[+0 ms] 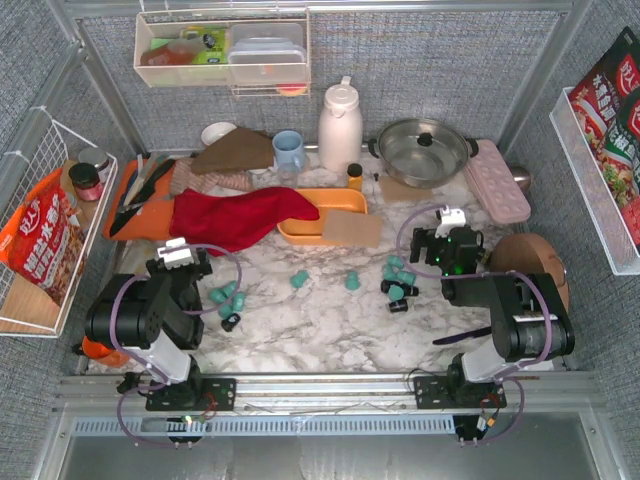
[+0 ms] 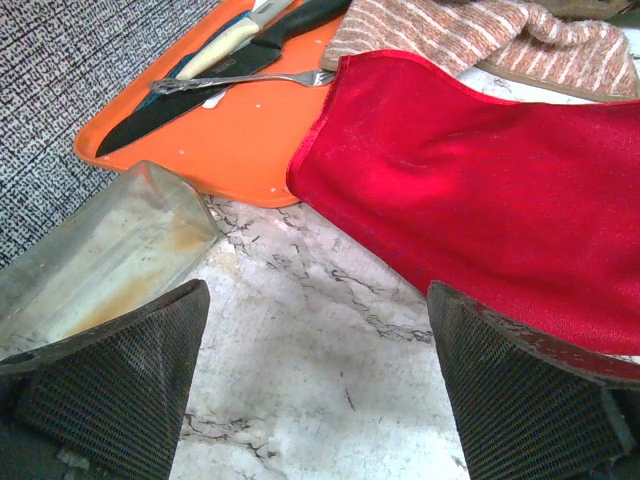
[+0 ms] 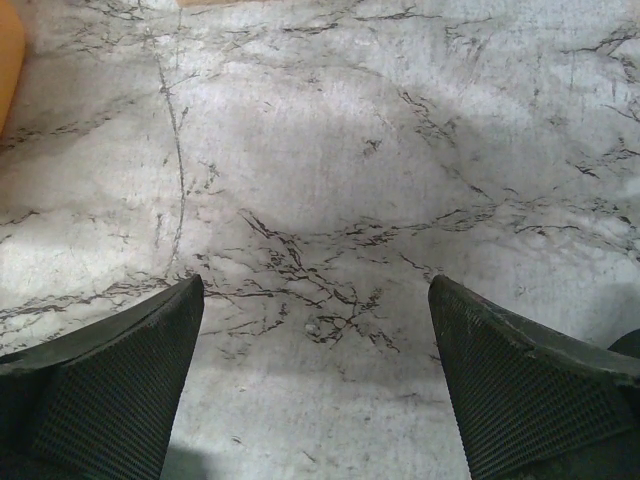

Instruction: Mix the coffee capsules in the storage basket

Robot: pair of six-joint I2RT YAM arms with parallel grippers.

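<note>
- We are judging the task as barely begun. The coffee capsules [image 1: 398, 268] are lying loose on the marble table [image 1: 320, 330], not in the storage basket [image 1: 345, 195].
- In the top view we are counting three loose groups: one just right of the left arm, a pair near the middle, and one just left of the right arm. Most are teal, with a black one at the near edge of the left group and several along the near side of the right group.
- The basket is sitting beyond the capsules, around the middle of the table. Its left end is lying under a red cloth [image 1: 235, 215], and a brown card [image 1: 352, 230] is resting over its near right corner. The part we are seeing holds no capsule; what the cloth is hiding we cannot tell.
- As we are reading it, gathering the capsules into the basket and stirring them there are both left to do.
- The left gripper [image 2: 315, 295] is hovering low over bare marble, fingers spread wide with nothing between them. It is pointing toward the red cloth and the orange cutting board [image 2: 230, 140].
- The right gripper [image 3: 315, 285] is hanging over bare marble too, fingers wide and gripping nothing — a sliver of orange, likely the basket, is showing at the upper left edge of its wrist view.
</note>
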